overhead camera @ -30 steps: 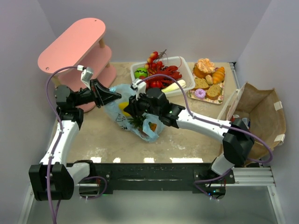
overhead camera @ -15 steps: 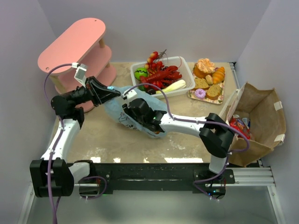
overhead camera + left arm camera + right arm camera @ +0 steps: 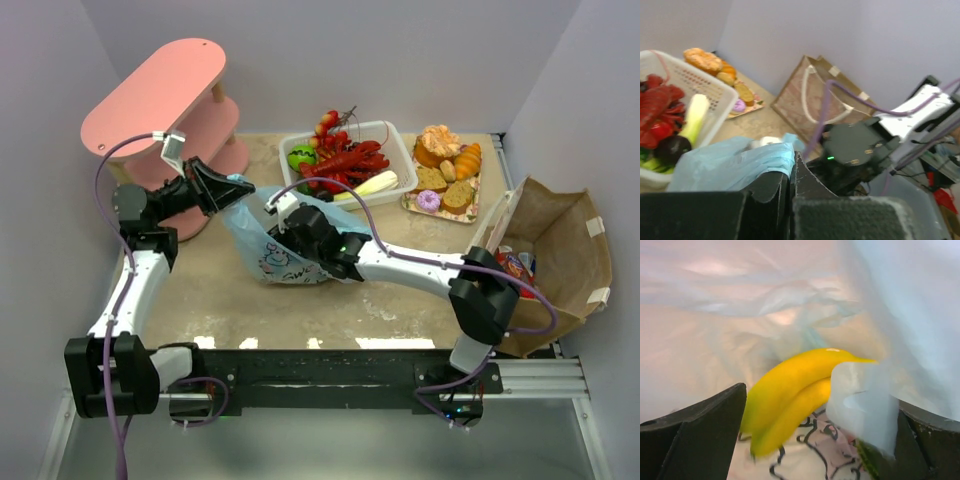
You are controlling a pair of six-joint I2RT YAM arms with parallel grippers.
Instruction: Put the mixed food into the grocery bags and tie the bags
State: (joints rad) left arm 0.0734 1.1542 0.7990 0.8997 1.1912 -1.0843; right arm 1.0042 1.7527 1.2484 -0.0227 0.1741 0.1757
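Your left end effector (image 3: 222, 189) pinches the rim of the light-blue plastic bag (image 3: 262, 255) on the table (image 3: 300, 312); your right end effector (image 3: 807, 437) is wide open inside, with the bananas (image 3: 797, 387) lying loose; pull out slowly, without snagging the thin bag.

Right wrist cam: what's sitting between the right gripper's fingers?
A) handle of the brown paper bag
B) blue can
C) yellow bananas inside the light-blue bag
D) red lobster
C: the right wrist view shows the yellow bananas lying on the printed inside of the light-blue plastic bag, in the gap of the right gripper, whose jaws stand wide apart without touching them.
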